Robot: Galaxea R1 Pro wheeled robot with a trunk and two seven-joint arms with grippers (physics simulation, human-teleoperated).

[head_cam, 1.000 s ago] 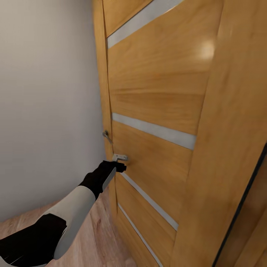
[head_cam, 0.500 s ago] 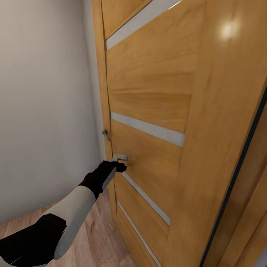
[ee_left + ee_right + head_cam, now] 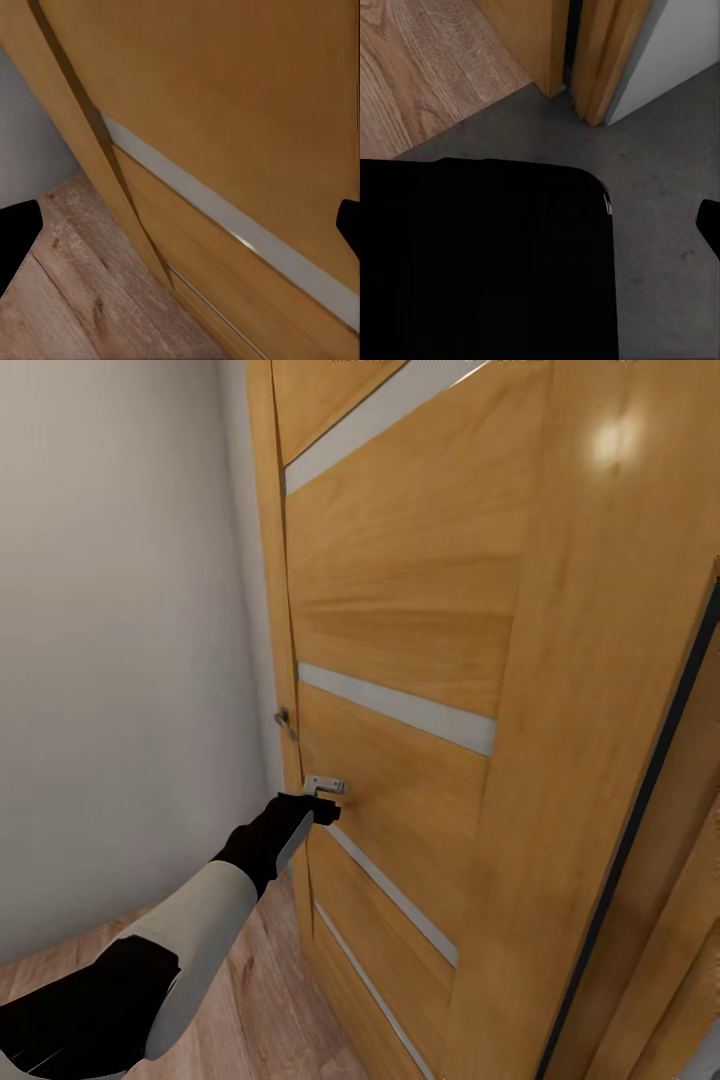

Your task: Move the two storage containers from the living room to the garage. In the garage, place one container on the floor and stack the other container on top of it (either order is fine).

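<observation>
Left hand (image 3: 325, 812), black, at the end of the white-and-black forearm, reaches to the orange-brown wooden door with pale horizontal strips (image 3: 410, 620) just below its small silver latch plate (image 3: 324, 785); in the left wrist view its two fingertips sit wide apart, so it is open and grips nothing. Right hand: open or closed cannot be told, its wrist view showing light wood-plank floor (image 3: 427, 67) meeting dark grey concrete floor (image 3: 660, 225) at a doorway. No orange-red storage container is in sight, so carrying, placing and stacking all appear left to do, the robot seemingly at the door-opening stage.
</observation>
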